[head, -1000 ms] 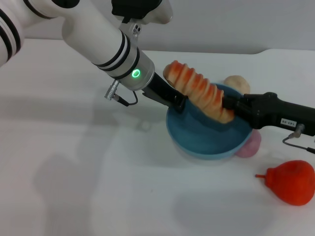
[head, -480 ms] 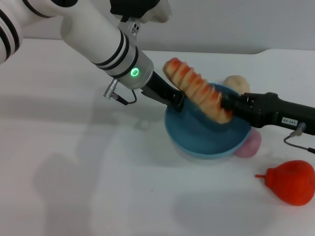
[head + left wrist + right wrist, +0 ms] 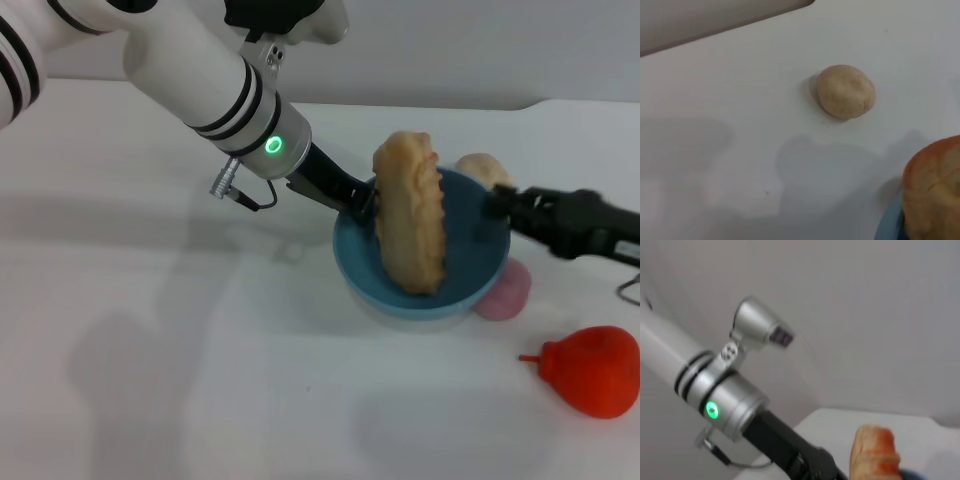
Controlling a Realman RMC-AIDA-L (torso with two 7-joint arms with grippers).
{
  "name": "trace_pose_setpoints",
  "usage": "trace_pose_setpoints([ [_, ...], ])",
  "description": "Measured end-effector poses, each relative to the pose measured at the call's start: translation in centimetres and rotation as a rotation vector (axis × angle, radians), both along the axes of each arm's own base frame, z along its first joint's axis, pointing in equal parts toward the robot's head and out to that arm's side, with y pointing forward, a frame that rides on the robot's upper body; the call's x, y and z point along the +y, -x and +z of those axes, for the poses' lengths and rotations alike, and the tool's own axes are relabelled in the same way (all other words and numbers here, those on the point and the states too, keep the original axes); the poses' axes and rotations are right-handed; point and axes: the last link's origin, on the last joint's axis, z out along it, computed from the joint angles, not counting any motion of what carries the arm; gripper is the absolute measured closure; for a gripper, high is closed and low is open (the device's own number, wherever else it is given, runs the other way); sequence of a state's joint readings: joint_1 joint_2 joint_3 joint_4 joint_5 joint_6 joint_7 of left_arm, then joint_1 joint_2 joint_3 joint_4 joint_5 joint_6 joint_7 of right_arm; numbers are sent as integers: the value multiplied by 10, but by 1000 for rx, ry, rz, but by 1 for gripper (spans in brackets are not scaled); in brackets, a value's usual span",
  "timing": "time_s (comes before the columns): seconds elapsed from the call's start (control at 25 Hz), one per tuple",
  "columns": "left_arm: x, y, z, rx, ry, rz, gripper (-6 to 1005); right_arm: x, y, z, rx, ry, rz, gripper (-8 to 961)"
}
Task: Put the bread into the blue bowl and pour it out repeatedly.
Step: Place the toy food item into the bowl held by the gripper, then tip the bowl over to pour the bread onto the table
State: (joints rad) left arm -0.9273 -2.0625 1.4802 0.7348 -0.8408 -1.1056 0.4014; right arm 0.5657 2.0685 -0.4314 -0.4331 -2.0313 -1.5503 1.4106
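While the bread (image 3: 410, 215) stands almost on end inside the blue bowl (image 3: 355, 262), its plain tan underside faces the head camera and its upper end rises clear above the rim. Left gripper (image 3: 365, 200) reaches in from about ten o'clock and its dark fingers sit closed on the bowl's rim at that side, just beside the loaf. Right gripper (image 3: 497, 205) lies at roughly three o'clock of the bowl, its black body stretching off toward the right, its tip near the rim and apart from the loaf; whether its fingers are spread or closed I cannot tell. A small round bun (image 3: 484, 169) rests on the white table (image 3: 150, 350) just beyond the bowl at about one o'clock. A pink object (image 3: 505, 292) touches the bowl at four o'clock, and a red pear-shaped toy (image 3: 590, 368) lies farther out at about four o'clock.
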Motion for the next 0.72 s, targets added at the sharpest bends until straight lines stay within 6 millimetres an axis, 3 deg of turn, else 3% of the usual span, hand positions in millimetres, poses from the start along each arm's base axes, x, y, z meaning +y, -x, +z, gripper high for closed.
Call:
trace_pose_setpoints([
  [0.32,8,-3,-2,6,-54,-68,999,-26,-31,51,240,-316,-129,691],
  [0.72,16,-18,-23,75,-148,-274,1000,-66,-66,59,334,-492,-281,692],
])
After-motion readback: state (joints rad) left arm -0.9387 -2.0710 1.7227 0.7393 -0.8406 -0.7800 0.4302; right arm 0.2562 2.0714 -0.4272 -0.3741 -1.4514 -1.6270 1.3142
